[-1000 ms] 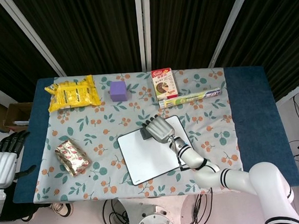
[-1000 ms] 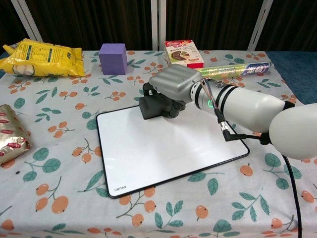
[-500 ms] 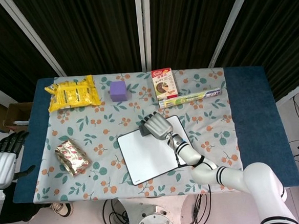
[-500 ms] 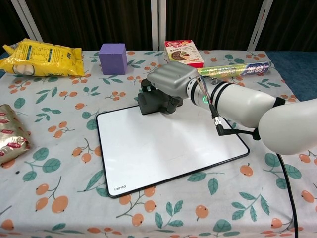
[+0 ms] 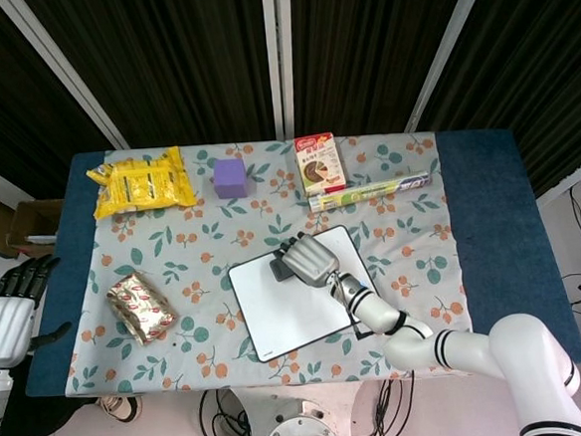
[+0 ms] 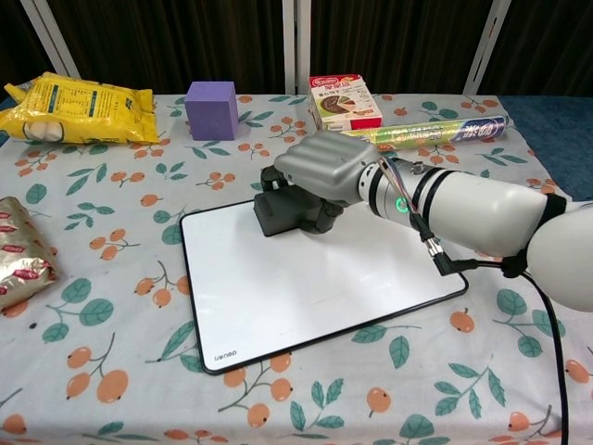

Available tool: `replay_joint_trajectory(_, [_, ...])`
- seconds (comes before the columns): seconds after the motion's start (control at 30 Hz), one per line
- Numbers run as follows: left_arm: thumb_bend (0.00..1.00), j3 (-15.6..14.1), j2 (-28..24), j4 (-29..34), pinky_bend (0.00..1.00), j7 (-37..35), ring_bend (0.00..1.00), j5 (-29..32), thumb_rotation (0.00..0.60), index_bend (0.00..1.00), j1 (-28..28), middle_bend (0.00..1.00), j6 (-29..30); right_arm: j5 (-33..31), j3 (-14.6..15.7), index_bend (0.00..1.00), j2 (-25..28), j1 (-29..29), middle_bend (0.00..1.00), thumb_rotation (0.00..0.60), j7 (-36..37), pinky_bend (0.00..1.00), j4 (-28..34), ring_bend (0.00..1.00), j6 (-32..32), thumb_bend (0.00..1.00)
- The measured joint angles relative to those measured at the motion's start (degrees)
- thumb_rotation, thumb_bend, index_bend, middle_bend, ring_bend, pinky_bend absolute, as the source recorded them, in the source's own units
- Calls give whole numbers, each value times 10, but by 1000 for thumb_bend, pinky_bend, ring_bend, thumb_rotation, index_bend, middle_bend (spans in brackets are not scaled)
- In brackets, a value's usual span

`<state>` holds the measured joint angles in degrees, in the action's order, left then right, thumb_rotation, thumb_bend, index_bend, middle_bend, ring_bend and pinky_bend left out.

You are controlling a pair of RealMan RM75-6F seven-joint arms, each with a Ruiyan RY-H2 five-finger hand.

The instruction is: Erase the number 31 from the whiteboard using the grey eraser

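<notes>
The whiteboard (image 6: 306, 287) (image 5: 296, 302) lies at the table's middle, its white face showing no writing. My right hand (image 6: 320, 167) (image 5: 308, 260) grips the grey eraser (image 6: 283, 213) (image 5: 279, 270) and presses it on the board near the middle of its far edge. The fingers curl down over the eraser's top, hiding most of it. My left hand (image 5: 12, 302) hangs off the table's left edge, fingers apart, holding nothing.
A purple cube (image 6: 211, 108), a yellow snack bag (image 6: 79, 97), a small food box (image 6: 343, 100) and a foil roll box (image 6: 435, 130) line the far side. A shiny gold packet (image 6: 18, 260) lies at the left. A black cable (image 6: 547, 343) trails from my right arm.
My right hand slid the eraser from the board's far edge back toward me and slightly left, near the middle of that edge. The left hand stayed still.
</notes>
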<state>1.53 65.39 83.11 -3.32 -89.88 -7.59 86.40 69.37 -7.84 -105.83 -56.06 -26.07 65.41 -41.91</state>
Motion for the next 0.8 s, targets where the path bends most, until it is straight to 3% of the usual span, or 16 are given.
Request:
replay_joint_trajectory(0.47, [51,-2,0,4,169,4,87,-2,600,110,1,91,0,40,46,596,55,17,536,600,0,556,133,507,-2,298])
replay_joint_trajectory(0.8, [51,-4,3,0,169,1,87,-6,600,110,4,91,5,70,90,596,139,49,536,600,-18,557,241,507,-33,298])
